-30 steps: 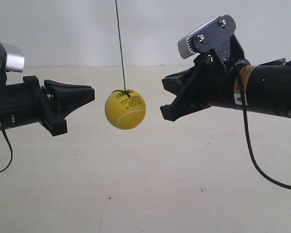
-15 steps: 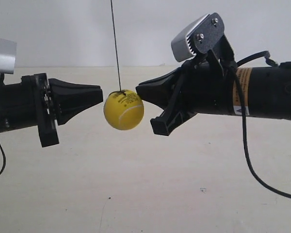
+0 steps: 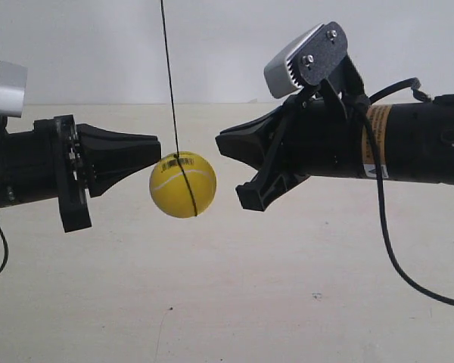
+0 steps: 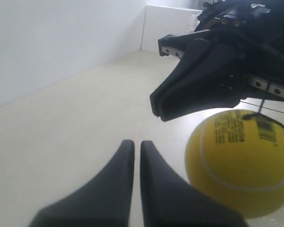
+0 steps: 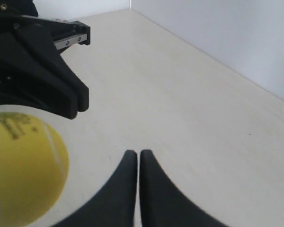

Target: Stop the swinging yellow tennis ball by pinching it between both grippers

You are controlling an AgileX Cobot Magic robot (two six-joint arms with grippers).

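While looking across worktop (image 3: 287,302) toward its far edge, can see yellow tennis ball (image 3: 183,184) hanging on black string (image 3: 170,76) over the middle, just by tip of arm at exterior view's left (image 3: 30,170) (contact unclear), w/ clear gap to arm at exterior view's right (image 3: 408,144). Left gripper (image 4: 133,144) closed, empty; right gripper (image 5: 133,153) closed too, ball beside fingers, not btwn.

White wall (image 3: 91,45), pale beige worktop (image 3: 212,302)
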